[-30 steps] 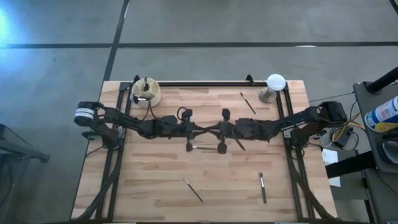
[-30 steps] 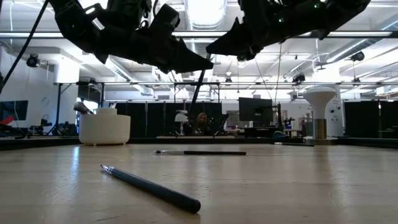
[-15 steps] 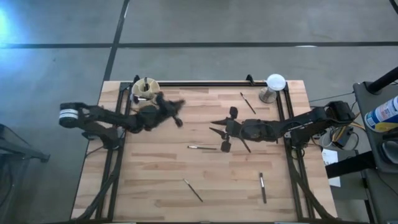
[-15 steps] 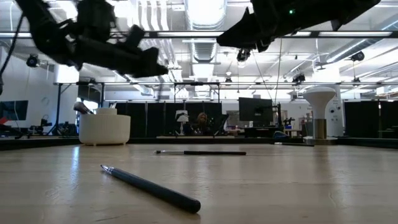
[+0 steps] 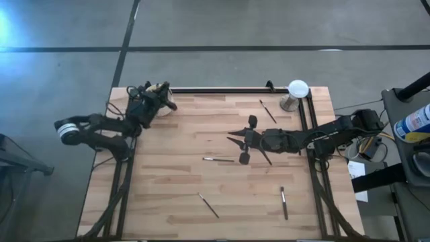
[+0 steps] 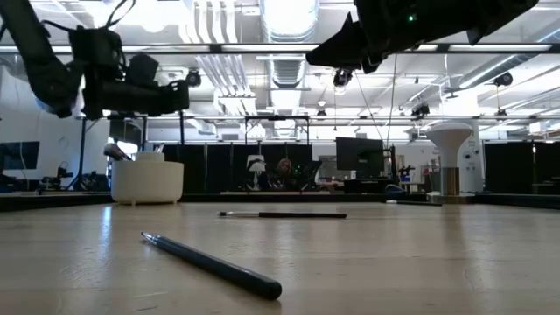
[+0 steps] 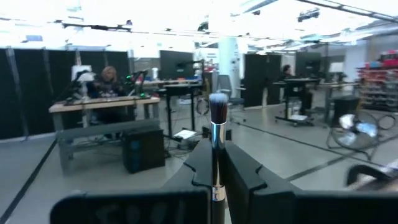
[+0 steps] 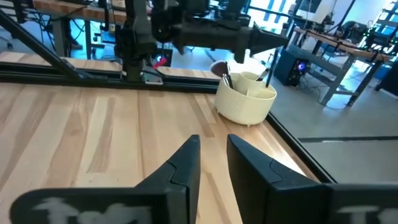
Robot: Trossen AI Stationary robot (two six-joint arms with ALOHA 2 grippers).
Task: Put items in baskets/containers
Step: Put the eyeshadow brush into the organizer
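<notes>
My left gripper (image 5: 163, 99) hovers over the cream cup (image 6: 147, 181) at the table's far left corner, shut on a makeup brush whose dark head (image 7: 217, 109) sticks up above the fingertips. The arm hides most of the cup in the high view; the right wrist view shows the cup (image 8: 245, 99) with brushes standing in it. My right gripper (image 5: 235, 138) hangs open over the table's middle, nothing between its fingers (image 8: 186, 162). Loose brushes lie flat on the table (image 5: 220, 159), (image 5: 208, 205), (image 5: 283, 202), (image 5: 268, 111). My left gripper pinches the brush between its two fingers at the silver ferrule (image 7: 216, 183), below the head. The brush stands upright across the fingers, head up, handle hanging down. The fingers run about level, from the table's left toward its far edge. The brush is lifted clear of table and cup.
A white dome on a metal stand (image 5: 295, 91) is at the far right corner. A black rail (image 5: 222, 90) runs along the far edge. No brush lies under my right arm. Bare wood lies between the cup and the middle.
My left gripper has swung from the table's middle toward the far left corner, carrying the brush, and has turned about until it stands over the cup. My right gripper has opened, let go of the brush, and stayed over the middle.
</notes>
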